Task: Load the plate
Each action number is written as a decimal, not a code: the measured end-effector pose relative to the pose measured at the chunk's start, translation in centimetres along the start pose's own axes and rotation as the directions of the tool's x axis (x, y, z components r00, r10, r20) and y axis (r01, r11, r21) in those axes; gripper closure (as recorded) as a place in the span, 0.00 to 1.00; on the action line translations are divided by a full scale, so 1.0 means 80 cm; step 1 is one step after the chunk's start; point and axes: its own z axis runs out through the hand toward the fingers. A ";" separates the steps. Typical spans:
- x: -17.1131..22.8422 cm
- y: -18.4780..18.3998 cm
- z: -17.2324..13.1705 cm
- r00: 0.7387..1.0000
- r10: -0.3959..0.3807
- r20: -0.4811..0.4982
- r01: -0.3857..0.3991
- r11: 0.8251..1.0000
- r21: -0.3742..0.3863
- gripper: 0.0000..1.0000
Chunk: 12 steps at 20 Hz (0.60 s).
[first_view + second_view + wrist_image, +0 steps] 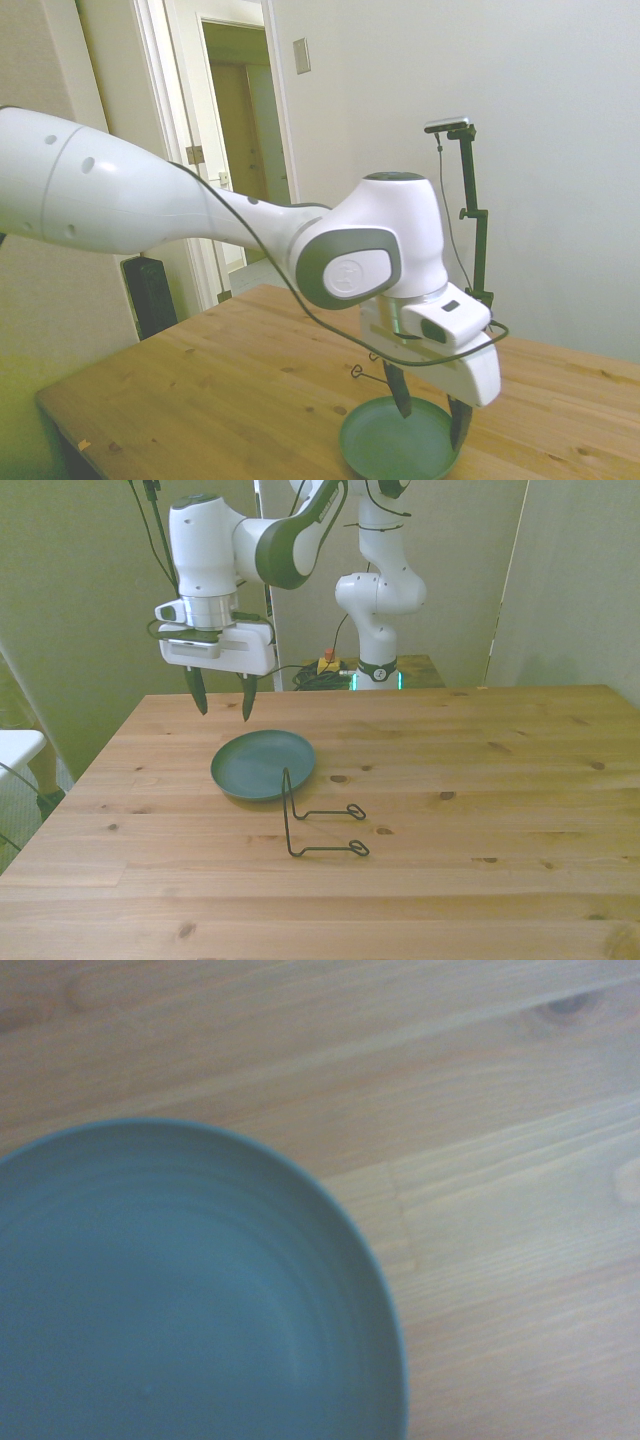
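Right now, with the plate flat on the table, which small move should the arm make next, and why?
Probably a short move down toward the plate's rim. The gripper hangs above its far edge, fingers open and holding nothing. The plate lies flat beside the wire stand, not yet in it, so it likely must be grasped at the rim first.

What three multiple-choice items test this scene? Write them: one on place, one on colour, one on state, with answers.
1. Where does the wire stand sit in the front view?
A. Beside the plate, nearer the camera
B. On the plate
C. At the table's far edge

2. The plate's colour?
A. White
B. Teal-green
C. Red

3. The claw is:
A. Shut on the plate
B. Open, holding nothing
C. Shut on the stand

Answers: 1 A, stand rests on wood at the plate's near rim. 2 B, all views show it. 3 B, fingers spread above the plate.
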 end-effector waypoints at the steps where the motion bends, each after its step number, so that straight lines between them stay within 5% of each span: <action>1: 0.013 0.000 0.002 1.000 -0.006 0.007 0.006 1.000 0.003 0.00; 12: 0.070 -0.025 0.068 0.983 -0.113 0.142 0.113 0.994 0.006 0.00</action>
